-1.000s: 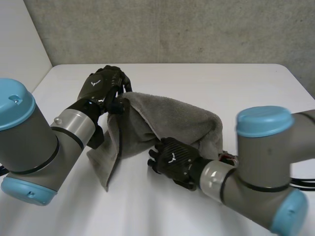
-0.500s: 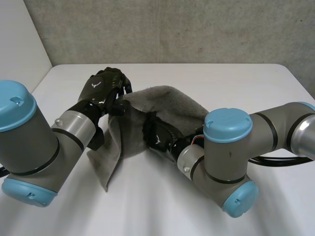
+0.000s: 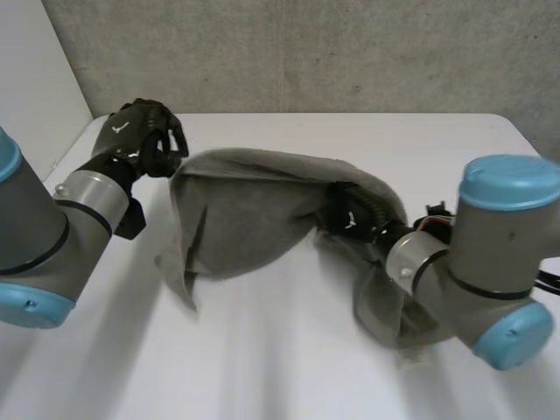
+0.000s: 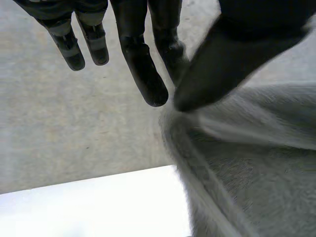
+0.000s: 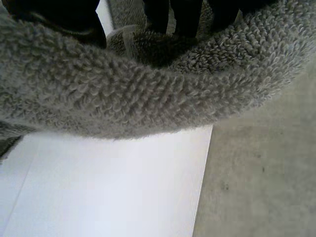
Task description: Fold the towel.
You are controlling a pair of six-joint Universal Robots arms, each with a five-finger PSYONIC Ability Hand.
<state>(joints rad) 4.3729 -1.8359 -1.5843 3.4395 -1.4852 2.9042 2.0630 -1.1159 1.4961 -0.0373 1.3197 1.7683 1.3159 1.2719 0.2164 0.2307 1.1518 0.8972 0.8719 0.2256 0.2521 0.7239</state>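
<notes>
The grey terry towel [image 3: 245, 210] hangs stretched between the two hands above the middle of the table, sagging in a wide fold, with one end trailing down onto the table by the right arm. The left hand [image 3: 140, 140] pinches a corner between thumb and one finger [image 4: 143, 69], its other fingers straight. The right hand [image 3: 350, 214] is closed round a thick rolled edge [image 5: 148, 98], with cloth draped over it. Half a second ago the hands were close together and the towel was bunched; now they have drawn apart and spread it. The white table [image 3: 262, 350] stands against a grey concrete wall [image 3: 306, 52].
</notes>
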